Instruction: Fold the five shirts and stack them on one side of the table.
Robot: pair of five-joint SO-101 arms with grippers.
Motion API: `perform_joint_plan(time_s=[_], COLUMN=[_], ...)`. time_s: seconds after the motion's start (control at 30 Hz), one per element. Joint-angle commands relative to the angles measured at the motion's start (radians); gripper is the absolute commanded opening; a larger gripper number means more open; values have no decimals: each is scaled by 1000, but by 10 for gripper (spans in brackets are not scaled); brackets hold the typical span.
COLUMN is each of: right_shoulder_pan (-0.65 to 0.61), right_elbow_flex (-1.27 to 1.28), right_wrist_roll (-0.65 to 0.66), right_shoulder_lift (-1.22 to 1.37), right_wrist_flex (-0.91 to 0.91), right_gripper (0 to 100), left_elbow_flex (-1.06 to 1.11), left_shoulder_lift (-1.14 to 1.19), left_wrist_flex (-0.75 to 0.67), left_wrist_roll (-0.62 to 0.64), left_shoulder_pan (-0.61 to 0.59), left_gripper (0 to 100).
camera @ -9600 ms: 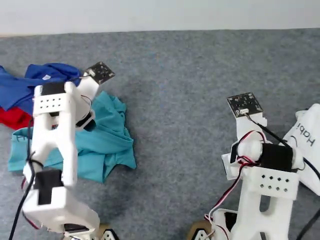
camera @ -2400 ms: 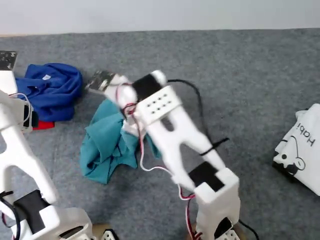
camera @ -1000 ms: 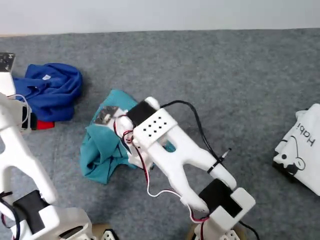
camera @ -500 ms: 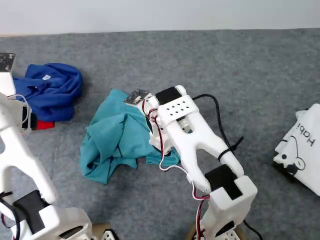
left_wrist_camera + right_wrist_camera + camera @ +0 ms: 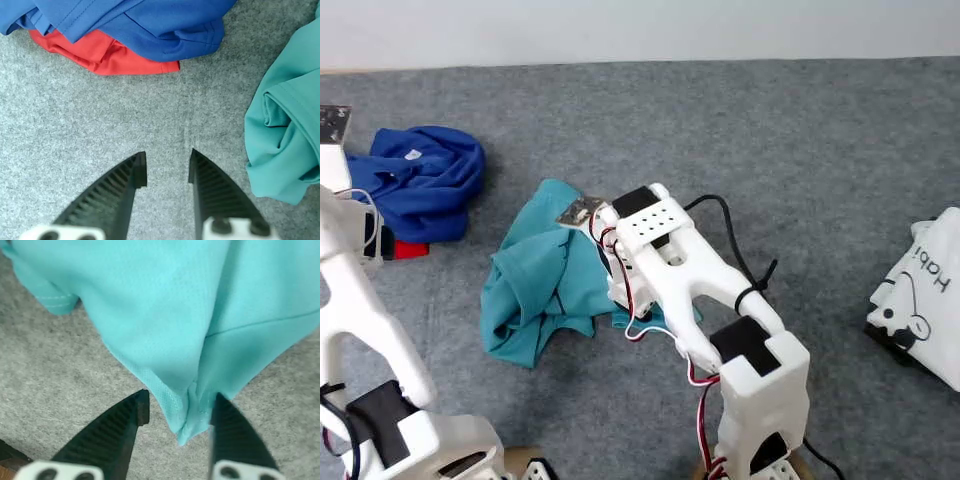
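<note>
High view: we see the teal shirt (image 5: 535, 285) lying bunched on the grey surface (image 5: 800, 150). The right arm (image 5: 670, 260) reaches over the teal shirt's edge on the side of the white shirt (image 5: 925, 290), which lies well apart. The blue shirt (image 5: 420, 175) is near the teal shirt on the opposite side, with the red shirt (image 5: 408, 249) peeking from under it. The left arm (image 5: 355, 300) stands beside the teal shirt, on the blue shirt's side.

Left wrist view: the left gripper (image 5: 167, 167) is spread over bare surface, just beside the teal shirt (image 5: 285, 135) but apart from it. The blue shirt (image 5: 150, 25) overlaps the red shirt (image 5: 115, 57).

Right wrist view: the right gripper (image 5: 181, 407) is spread, and a hem corner of the teal shirt (image 5: 175, 315) hangs between its jaws.
</note>
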Motion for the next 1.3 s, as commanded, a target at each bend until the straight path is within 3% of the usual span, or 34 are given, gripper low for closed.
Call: perform_joint_plan(time_s=[0.0, 0.07, 0.27, 0.47, 0.63, 0.8, 1.0, 1.27], right_shoulder_pan=[-4, -2, 128, 308, 328, 179, -81, -354], right_elbow_flex=[-25, -25, -98, -367, -646, -776, -643, -597], right_wrist_roll=[44, 74, 140, 250, 305, 311, 264, 186], right_shoulder_lift=[-8, -13, -41, -64, -64, -62, -28, 239], right_wrist_flex=[-7, -4, 30, 56, 119, 239, 232, 237], right_gripper=[57, 5, 10, 10, 11, 11, 11, 41], left_elbow_flex=[-4, -4, -5, -10, -10, -10, -10, -10], left_shoulder_lift=[-46, -46, -46, -46, -46, -46, -46, -46], left_wrist_flex=[5, 6, 8, 20, 21, 21, 21, 21], left_wrist_roll=[5, 6, 6, 3, 2, 2, 5, 2], left_shoulder_pan=[-2, 0, 2, 2, -2, -2, 2, -2], left_gripper=[141, 141, 141, 141, 141, 141, 141, 141])
